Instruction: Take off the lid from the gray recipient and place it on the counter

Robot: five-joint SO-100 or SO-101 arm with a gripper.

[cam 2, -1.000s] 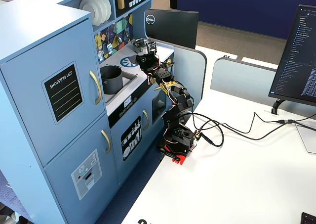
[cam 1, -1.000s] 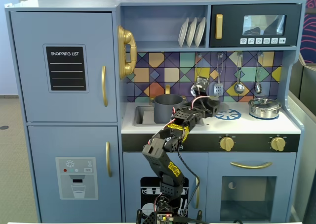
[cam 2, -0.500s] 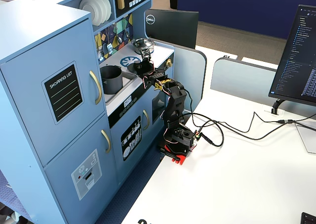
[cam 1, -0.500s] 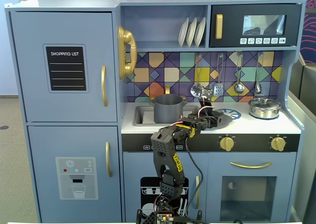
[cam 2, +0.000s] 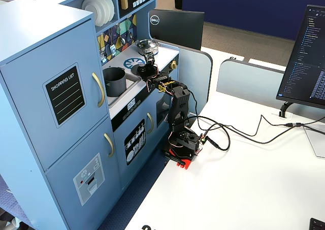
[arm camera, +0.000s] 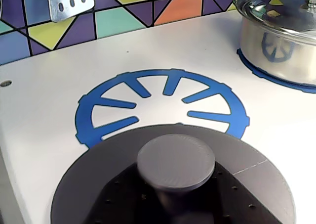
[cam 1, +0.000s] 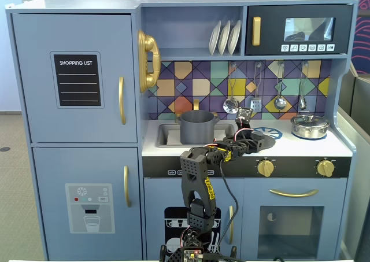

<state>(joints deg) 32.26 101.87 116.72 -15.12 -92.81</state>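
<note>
The gray recipient (cam 1: pixel 196 126) stands open in the sink; it also shows in a fixed view (cam 2: pixel 114 80). My gripper (arm camera: pixel 173 197) is shut on the stem of the central knob (arm camera: pixel 175 160) of the dark gray lid (arm camera: pixel 94 182). The lid is level over the white counter (arm camera: pixel 44 115), covering the near edge of the printed blue burner (arm camera: pixel 103 117). I cannot tell whether it touches the counter. In a fixed view the gripper (cam 1: pixel 254 138) and lid (cam 1: pixel 264 140) are right of the pot, at the counter's front. The other fixed view also shows the gripper (cam 2: pixel 150 70).
A shiny steel pot with its lid (arm camera: pixel 281 41) stands on the second burner at the right (cam 1: pixel 310 126). A slotted spatula (arm camera: pixel 69 1) and ladles (cam 1: pixel 280 100) hang on the tiled back wall. The sink (cam 1: pixel 166 136) is left of the burner.
</note>
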